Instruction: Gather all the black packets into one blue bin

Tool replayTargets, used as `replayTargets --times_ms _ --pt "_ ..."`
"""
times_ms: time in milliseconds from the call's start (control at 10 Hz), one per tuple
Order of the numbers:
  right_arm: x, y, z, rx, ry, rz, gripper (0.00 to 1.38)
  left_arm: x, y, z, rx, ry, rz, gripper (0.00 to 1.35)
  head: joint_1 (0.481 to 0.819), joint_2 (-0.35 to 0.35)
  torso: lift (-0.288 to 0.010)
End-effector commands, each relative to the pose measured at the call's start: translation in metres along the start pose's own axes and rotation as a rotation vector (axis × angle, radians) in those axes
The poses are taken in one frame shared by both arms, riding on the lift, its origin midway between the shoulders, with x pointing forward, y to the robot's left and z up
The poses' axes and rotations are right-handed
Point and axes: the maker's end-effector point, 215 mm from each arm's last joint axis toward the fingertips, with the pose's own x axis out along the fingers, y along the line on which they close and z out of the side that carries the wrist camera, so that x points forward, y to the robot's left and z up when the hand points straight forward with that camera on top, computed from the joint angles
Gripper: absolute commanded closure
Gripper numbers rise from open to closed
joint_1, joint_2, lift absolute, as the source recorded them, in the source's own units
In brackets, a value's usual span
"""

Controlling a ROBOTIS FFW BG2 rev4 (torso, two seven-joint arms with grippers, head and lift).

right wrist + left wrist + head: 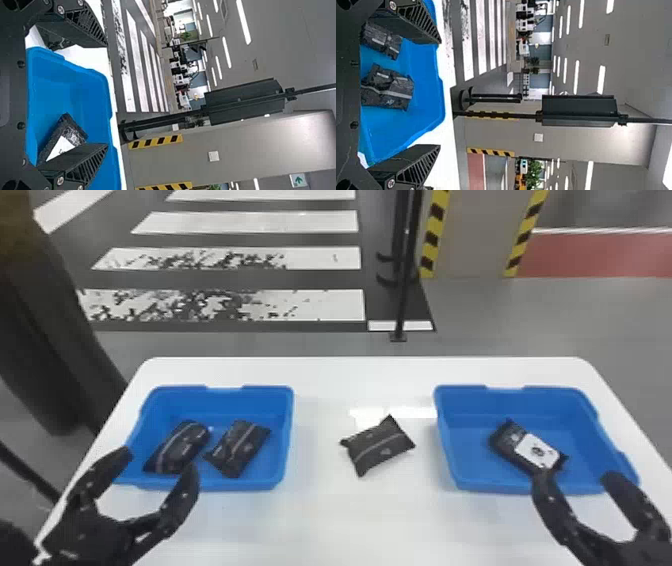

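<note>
Beneath and beyond both claws lies the white table, with a blue bin ahead of the left gripper and another bin ahead of the right gripper, likely so each arm can reach one. Both claws stand wide open, holding nothing. Two black packets sit before the left claw, probably in the gathering bin; a loose packet lies between the claws, a labelled packet by the right claw's inner finger, both apparently awaiting transfer.
</note>
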Motion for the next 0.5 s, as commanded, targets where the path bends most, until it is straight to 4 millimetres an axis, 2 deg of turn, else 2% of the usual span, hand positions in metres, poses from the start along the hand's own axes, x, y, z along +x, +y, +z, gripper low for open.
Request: replayTargets --times_ms 0,200,400 --pt "0.0 0.0 -0.001 0.002 0.0 0.001 0.13 0.021 -0.014 -0.005 -0.009 -0.002 -0.047 0.09 0.695 0.013 -0.11" --pt "0.001 0.001 -0.003 0.007 0.004 0.002 0.13 0.059 -0.037 -0.011 -0.018 0.025 -0.13 0.09 0.695 -0.025 -0.11" --pt "0.0 0.003 -0.006 0.011 0.009 0.006 0.13 0.094 -0.072 -0.019 -0.03 0.087 -0.23 0.09 0.695 -0.064 -0.11"
